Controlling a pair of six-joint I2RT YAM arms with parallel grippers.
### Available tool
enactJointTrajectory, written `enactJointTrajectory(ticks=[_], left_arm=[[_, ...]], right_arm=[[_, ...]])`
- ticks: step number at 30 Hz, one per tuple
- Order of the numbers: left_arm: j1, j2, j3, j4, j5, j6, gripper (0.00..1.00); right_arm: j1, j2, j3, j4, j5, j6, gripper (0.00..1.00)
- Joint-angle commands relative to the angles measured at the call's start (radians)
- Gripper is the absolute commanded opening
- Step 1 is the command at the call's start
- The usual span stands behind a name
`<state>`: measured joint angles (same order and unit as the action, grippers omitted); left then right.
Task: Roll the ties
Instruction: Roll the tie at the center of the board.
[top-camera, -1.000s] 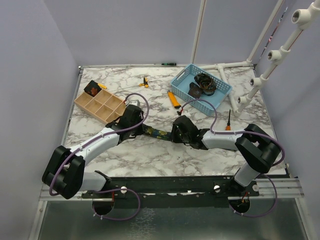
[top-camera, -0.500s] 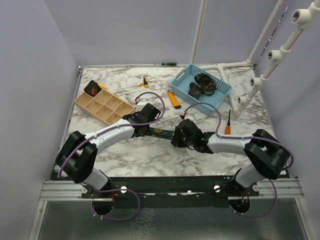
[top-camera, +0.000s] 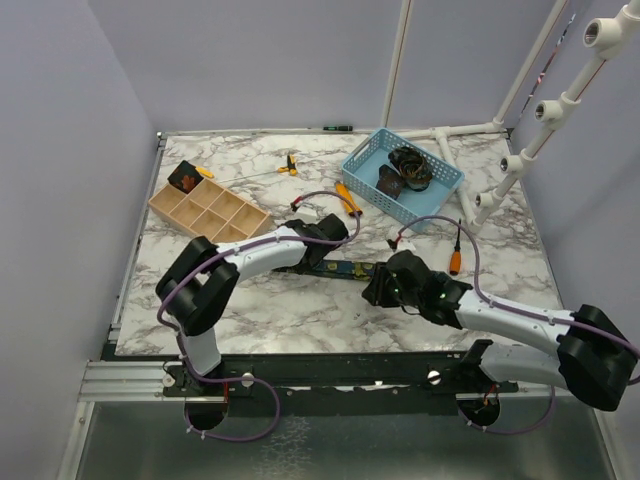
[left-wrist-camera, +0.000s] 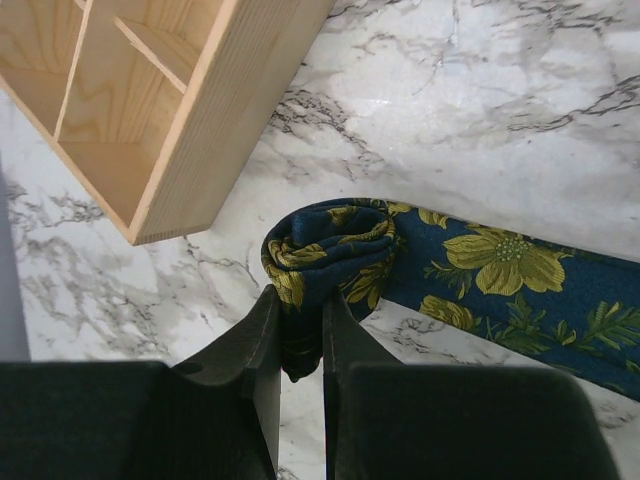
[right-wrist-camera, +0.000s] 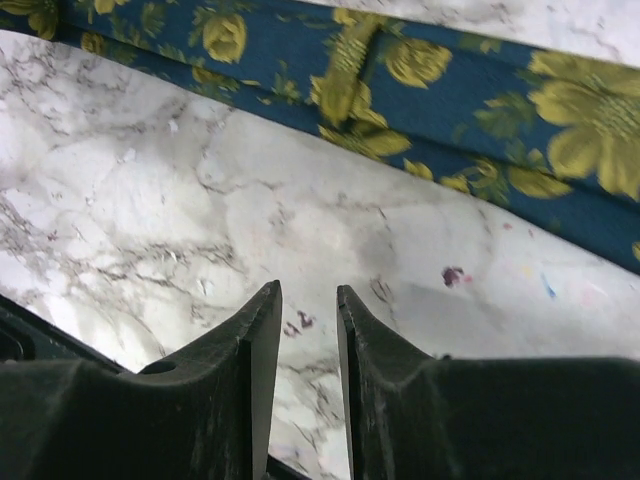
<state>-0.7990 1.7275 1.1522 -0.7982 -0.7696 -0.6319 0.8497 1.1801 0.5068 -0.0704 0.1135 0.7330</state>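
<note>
Left gripper (left-wrist-camera: 298, 312) pinches tie roll (left-wrist-camera: 330, 245); wooden tray (left-wrist-camera: 190, 130) beside.

Bright, even light; soft faint shadows; wrist views slightly blurred nearby.

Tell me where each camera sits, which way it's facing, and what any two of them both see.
Top external: above and behind, looking down on the marble table; left arm and right arm show, bases at bottom.
Left wrist: looks down past the left gripper, shut on the rolled end of the navy floral tie, beside the wooden tray.
Right wrist: looks down past the right gripper, open over bare marble, the tie beyond.
Shared: all three show the tie; top and left wrist show the tray.
</note>
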Motion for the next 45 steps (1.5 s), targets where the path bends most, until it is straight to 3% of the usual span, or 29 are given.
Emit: enactJointTrajectory(ticks=[1, 9, 19, 24, 35, 41, 45], left_arm=[[-0.046, 0.105, 0.076, -0.169, -0.168, -0.081, 0.0], [-0.183, 0.338, 0.277, -0.443, -0.356, -0.312, 0.0], [-0.235, 0.456, 0.313, -0.343, -0.254, -0.265, 0.0], [-0.25, 0.458, 0.287, -0.279, -0.212, -0.232, 0.24], [-0.25, 0.371, 0.257, -0.161, -0.086, -0.144, 0.58], [-0.249, 0.309, 0.276, -0.154, -0.051, -0.101, 0.69], [-0.248, 0.255, 0.269, -0.154, -0.024, -0.077, 0.74]], right_arm=[[0.003, -0.106, -0.058, -0.086, -0.015, 0.027, 0.33], [0.004, -0.201, -0.13, -0.134, -0.006, 0.062, 0.32], [0.004, -0.281, -0.173, -0.167, -0.006, 0.077, 0.32], [0.004, -0.305, -0.178, -0.184, 0.0, 0.083, 0.32], [0.004, -0.343, -0.153, -0.23, 0.007, 0.094, 0.32], [0.004, -0.373, -0.148, -0.243, 0.006, 0.107, 0.34], [0.004, -0.367, -0.134, -0.231, -0.019, 0.1, 0.4]])
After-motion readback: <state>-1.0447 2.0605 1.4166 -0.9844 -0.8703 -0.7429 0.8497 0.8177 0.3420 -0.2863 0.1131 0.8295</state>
